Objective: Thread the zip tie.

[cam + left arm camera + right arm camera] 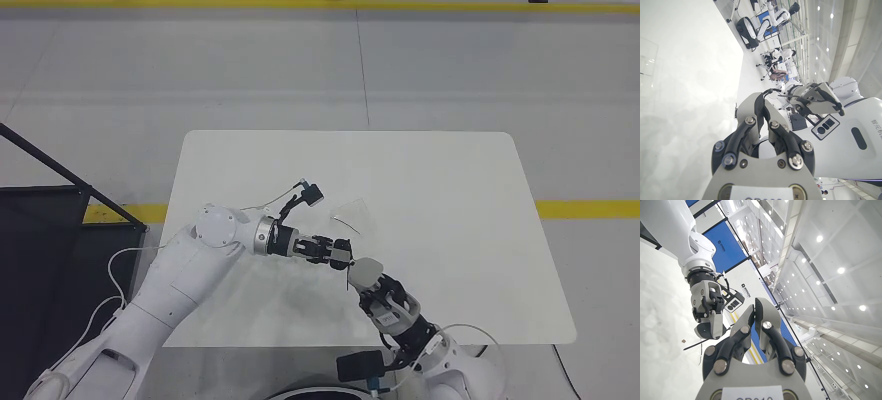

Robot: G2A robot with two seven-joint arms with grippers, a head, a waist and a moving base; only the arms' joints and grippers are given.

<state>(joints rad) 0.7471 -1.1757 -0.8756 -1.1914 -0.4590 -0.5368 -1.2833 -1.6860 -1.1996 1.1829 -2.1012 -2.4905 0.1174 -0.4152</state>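
Grips the black zip tie [696,344] in the left pincer [340,253], clamped shut, above the near middle of the white counter [450,180]. Shows, in the left wrist view, the tie's head poking past the fingertips; in the right wrist view, its long tail slanting out over the counter. Holds the right pincer [362,268] just right, fingers pressed together; cannot tell whether on anything.

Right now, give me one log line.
left fingers: shut on zip tie | right fingers: shut, alongside | both above table
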